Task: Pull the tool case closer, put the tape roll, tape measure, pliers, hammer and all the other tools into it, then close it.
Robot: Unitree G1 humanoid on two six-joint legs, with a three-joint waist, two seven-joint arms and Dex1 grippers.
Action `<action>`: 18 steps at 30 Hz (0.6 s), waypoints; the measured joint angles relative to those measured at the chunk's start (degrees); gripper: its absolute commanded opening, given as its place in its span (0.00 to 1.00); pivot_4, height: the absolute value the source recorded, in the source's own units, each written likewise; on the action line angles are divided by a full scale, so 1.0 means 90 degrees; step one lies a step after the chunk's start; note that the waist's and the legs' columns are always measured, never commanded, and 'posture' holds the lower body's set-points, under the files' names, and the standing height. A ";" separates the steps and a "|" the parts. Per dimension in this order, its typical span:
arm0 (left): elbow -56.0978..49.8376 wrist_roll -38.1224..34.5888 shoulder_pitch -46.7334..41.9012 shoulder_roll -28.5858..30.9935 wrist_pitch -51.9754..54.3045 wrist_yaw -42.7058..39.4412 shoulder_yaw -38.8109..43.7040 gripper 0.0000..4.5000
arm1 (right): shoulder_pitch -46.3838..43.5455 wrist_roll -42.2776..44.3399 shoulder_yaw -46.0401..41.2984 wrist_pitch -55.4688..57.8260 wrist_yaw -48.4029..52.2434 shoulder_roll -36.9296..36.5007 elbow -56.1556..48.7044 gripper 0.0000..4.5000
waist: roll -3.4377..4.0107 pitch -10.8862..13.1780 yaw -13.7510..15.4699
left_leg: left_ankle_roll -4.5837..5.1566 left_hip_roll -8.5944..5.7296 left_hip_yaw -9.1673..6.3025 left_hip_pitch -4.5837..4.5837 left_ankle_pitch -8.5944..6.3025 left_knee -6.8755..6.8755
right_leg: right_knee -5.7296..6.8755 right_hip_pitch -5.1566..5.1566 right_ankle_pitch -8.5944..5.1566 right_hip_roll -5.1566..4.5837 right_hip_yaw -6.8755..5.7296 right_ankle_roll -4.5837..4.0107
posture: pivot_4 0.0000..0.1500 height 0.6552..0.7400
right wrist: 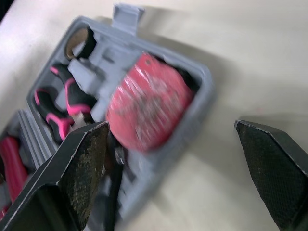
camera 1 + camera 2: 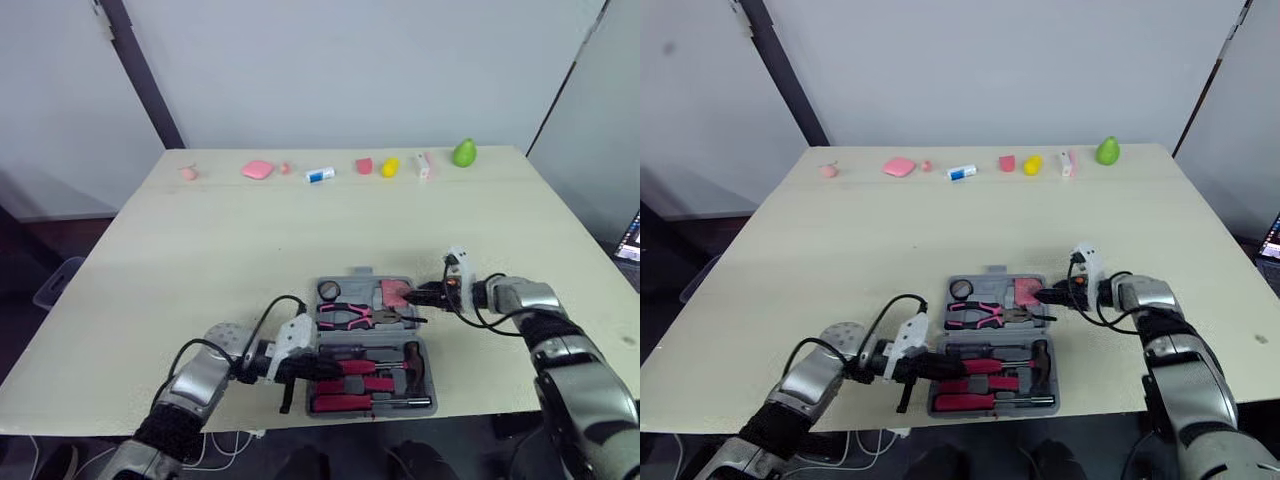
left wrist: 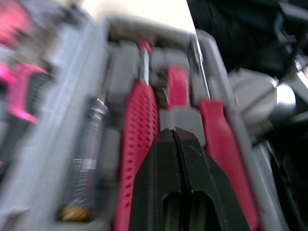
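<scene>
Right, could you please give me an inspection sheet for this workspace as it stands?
Surface: pale table, no spills seen.
Job's things: grey tool case lies open near the front edge. Pliers, tape roll and tape measure sit in its far half. Red-handled screwdrivers and hammer sit in its near half.
Clutter: small items along the far edge, among them a pink block, a blue and white tube and a green pear.
Grippers: left gripper shut, over the near half. Right gripper open, at the tape measure's corner.
Cables: black cables loop at both wrists.
Surroundings: white walls, dark pole, a screen at the right.
</scene>
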 measured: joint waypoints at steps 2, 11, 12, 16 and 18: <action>0.0128 0.0008 -0.0070 -0.0093 -0.0077 0.0003 -0.0065 0.00 | -0.0198 -0.0051 -0.0021 -0.0068 0.0113 0.0138 0.0365 0.98 | 0.0000 0.0000 -0.0030 | 0.0000 0.0000 -0.0003 0.0000 0.0000 -0.0001 | -0.0001 0.0000 0.0000 0.0000 -0.0002 0.0000 | 1.00 1.00; 0.0693 0.0113 -0.0287 -0.0091 -0.0662 -0.0104 -0.0135 0.00 | -0.0320 -0.0085 -0.0398 -0.0652 0.0488 0.0390 0.1154 0.98 | 0.0007 -0.0006 -0.0081 | 0.0000 0.0001 0.0001 0.0019 0.0000 -0.0002 | 0.0006 0.0013 0.0000 -0.0001 0.0004 0.0000 | 1.00 1.00; 0.0701 0.0113 -0.0286 -0.0094 -0.0671 -0.0104 -0.0134 0.00 | -0.0321 -0.0085 -0.0425 -0.0679 0.0526 0.0409 0.1198 0.98 | 0.0008 -0.0007 -0.0081 | 0.0000 0.0001 0.0001 0.0020 0.0000 -0.0002 | 0.0007 0.0013 0.0000 0.0000 0.0003 0.0000 | 1.00 1.00; 0.0684 0.0113 -0.0247 -0.0094 -0.0700 -0.0100 -0.0144 0.00 | -0.0349 -0.0088 -0.0612 -0.0739 0.0648 0.0458 0.1378 0.98 | 0.0009 -0.0007 -0.0083 | 0.0000 0.0002 0.0001 0.0020 0.0000 -0.0003 | 0.0007 0.0012 0.0000 0.0000 0.0004 -0.0001 | 1.00 1.00; 0.0666 0.0111 -0.0227 -0.0094 -0.0698 -0.0089 -0.0135 0.00 | -0.0349 -0.0090 -0.0668 -0.0826 0.0733 0.0476 0.1393 0.98 | 0.0009 -0.0007 -0.0085 | 0.0000 0.0002 0.0001 0.0020 0.0000 -0.0004 | 0.0007 0.0012 0.0000 0.0000 0.0004 -0.0001 | 1.00 1.00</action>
